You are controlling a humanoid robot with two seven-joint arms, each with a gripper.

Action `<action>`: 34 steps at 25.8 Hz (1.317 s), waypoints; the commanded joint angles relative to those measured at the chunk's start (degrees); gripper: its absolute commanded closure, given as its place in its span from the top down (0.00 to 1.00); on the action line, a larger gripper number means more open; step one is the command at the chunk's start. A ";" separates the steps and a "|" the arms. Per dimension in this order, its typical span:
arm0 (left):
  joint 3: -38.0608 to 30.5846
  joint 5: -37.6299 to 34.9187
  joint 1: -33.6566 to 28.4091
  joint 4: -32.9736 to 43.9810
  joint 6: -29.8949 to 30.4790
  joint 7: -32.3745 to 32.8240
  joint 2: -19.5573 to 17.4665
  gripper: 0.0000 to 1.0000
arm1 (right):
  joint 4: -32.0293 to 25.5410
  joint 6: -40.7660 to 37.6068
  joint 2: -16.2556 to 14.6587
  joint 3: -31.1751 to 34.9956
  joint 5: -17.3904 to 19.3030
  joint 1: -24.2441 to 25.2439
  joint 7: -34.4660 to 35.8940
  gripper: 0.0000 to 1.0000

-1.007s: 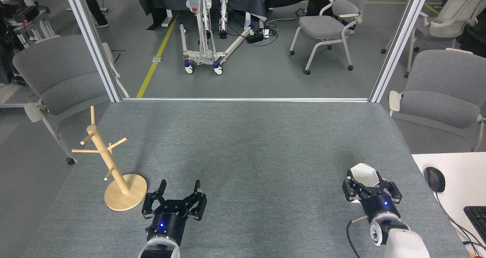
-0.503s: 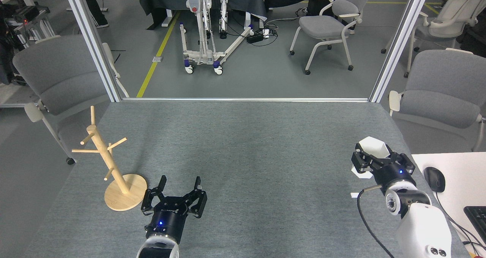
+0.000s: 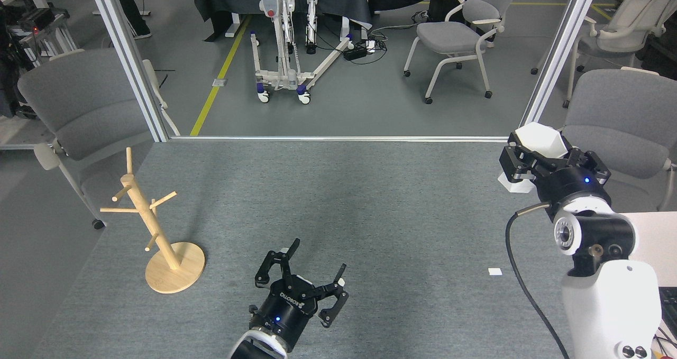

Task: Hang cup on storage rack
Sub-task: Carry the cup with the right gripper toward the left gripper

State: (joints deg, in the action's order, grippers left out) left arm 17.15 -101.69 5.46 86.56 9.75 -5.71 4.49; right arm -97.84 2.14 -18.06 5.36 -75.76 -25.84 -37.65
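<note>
The white faceted cup [image 3: 539,138] is held high above the table's right side, with my right gripper [image 3: 545,160] shut on it; part of the cup [image 3: 515,183] shows below the fingers. The wooden storage rack [image 3: 153,227] stands upright on its round base at the table's left edge, its pegs bare. My left gripper [image 3: 316,268] is open near the front middle of the table, well to the right of the rack, with nothing between its fingers.
A small white tag [image 3: 495,272] lies on the grey table [image 3: 338,200] at the right. Grey chairs [image 3: 619,121] stand beside both table sides. A white side desk [image 3: 648,227] sits at the right. Metal frame posts [image 3: 127,57] rise at the table's far corners.
My right arm has risen, carrying the cup up. My left gripper has shifted right, away from the rack's base, and turned.
</note>
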 commanded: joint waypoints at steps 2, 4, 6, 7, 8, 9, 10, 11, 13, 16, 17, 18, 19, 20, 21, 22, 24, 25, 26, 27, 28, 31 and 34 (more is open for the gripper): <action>8.25 -1.67 3.15 0.45 0.88 0.70 0.00 0.99 | -4.29 11.04 1.28 -8.96 -0.53 -2.11 -4.62 0.43; 9.83 -1.94 5.61 0.10 0.79 2.54 0.61 0.99 | -4.82 17.11 1.01 -13.18 -0.97 -3.87 -7.61 0.44; 10.10 -1.94 8.69 -0.25 0.88 5.18 1.23 0.99 | -4.91 21.33 0.75 -16.61 -2.29 -5.71 -9.37 0.44; 10.36 -1.94 10.09 -0.69 0.88 6.15 1.58 0.99 | -4.91 23.08 0.75 -18.01 -3.34 -6.51 -9.63 0.44; 10.71 -1.94 11.59 -1.31 1.06 6.76 1.93 0.99 | -4.91 24.49 0.75 -19.33 -4.31 -6.95 -9.98 0.44; 10.98 -1.94 13.17 -2.19 1.15 7.20 2.28 0.99 | -4.91 26.25 0.75 -20.83 -5.45 -7.21 -10.51 0.44; 10.98 -1.85 14.49 -3.15 1.50 7.47 2.72 0.99 | -4.91 27.75 0.84 -22.06 -6.42 -7.39 -11.30 0.44; 10.98 -1.85 15.54 -4.30 1.94 7.47 3.25 0.99 | -4.91 29.41 0.84 -23.20 -7.30 -7.65 -12.27 0.45; 10.89 -1.15 17.39 -5.97 2.20 7.56 3.60 0.99 | -4.91 32.23 0.84 -25.66 -8.70 -8.18 -13.85 0.45; 10.63 -0.71 19.06 -6.49 2.20 7.64 3.60 0.99 | -4.91 34.86 0.92 -28.56 -10.37 -8.35 -15.69 0.45; 10.63 -0.27 19.59 -6.49 2.20 7.73 3.60 0.99 | -4.82 35.13 1.01 -29.35 -10.90 -8.18 -16.05 0.45; 10.71 0.26 19.94 -6.67 2.29 8.35 3.60 0.99 | -4.82 35.22 1.28 -30.23 -11.07 -8.00 -16.40 0.44; 10.80 0.79 20.38 -6.76 2.38 9.14 3.69 0.99 | -4.82 35.22 1.36 -31.29 -11.25 -7.83 -16.57 0.44; 10.98 1.49 20.82 -6.84 2.81 10.10 3.69 0.99 | -4.82 35.30 1.45 -32.08 -11.52 -7.65 -16.66 0.44; 11.07 2.46 21.26 -6.93 3.52 10.89 3.69 0.99 | -4.82 35.30 1.54 -32.61 -11.69 -7.56 -16.66 0.44; 11.07 3.86 21.70 -6.93 4.48 11.69 3.69 0.99 | -4.82 35.48 1.54 -32.96 -11.69 -7.30 -16.66 0.44; 11.24 7.11 22.31 -6.93 6.16 13.71 3.69 0.99 | -4.82 35.92 2.24 -33.57 -11.78 -6.33 -16.66 0.44; 11.33 8.61 22.66 -6.93 6.59 15.20 3.69 0.99 | -4.82 35.92 2.86 -34.01 -11.87 -6.07 -16.66 0.44; 11.33 9.93 23.01 -7.28 6.86 16.87 3.78 0.99 | -4.82 35.92 3.38 -34.45 -11.95 -5.80 -16.66 0.44; 11.42 10.81 23.19 -7.81 6.86 18.19 3.78 0.99 | -4.82 35.92 3.56 -34.89 -12.22 -5.54 -16.66 0.44; 11.51 11.60 23.45 -8.25 6.95 19.25 3.78 0.99 | -4.82 35.92 3.65 -35.51 -12.66 -5.19 -16.66 0.44; 12.30 12.92 23.89 -8.52 7.21 20.21 3.78 0.99 | -4.82 36.01 4.09 -37.18 -13.27 -4.84 -16.66 0.43; 13.35 13.44 24.25 -9.04 7.39 20.39 3.78 0.99 | -4.82 36.09 6.11 -37.79 -14.33 -3.96 -16.66 0.43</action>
State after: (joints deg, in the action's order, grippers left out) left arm 29.69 -89.11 29.37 78.02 16.89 14.15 8.27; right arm -102.65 38.14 -13.45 -31.61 -89.19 -30.48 -54.32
